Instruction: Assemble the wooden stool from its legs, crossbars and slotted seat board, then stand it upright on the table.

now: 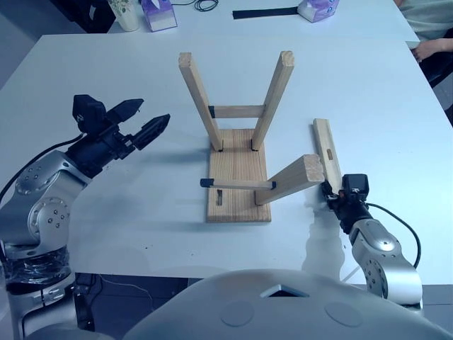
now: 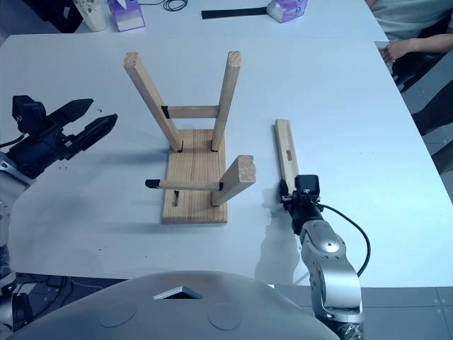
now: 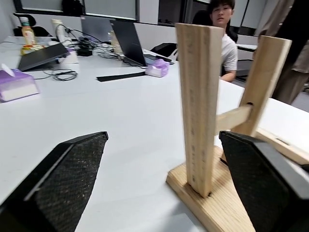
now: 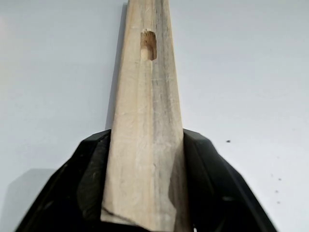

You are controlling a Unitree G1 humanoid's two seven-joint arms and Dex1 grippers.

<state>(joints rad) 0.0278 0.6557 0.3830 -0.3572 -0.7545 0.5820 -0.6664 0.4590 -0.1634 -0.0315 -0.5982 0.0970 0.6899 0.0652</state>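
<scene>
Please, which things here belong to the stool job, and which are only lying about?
For the job: seat board, far-left leg, far-right leg, far crossbar, near leg, near crossbar, loose leg in the right gripper.
Lying about: tissue box, second tissue box, cup, black strap, cable.

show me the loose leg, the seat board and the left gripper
loose leg (image 1: 328, 152): left eye view, middle of its length
seat board (image 1: 239, 157): left eye view, bare upward face
left gripper (image 1: 154, 111): left eye view, midway between fingertips
</scene>
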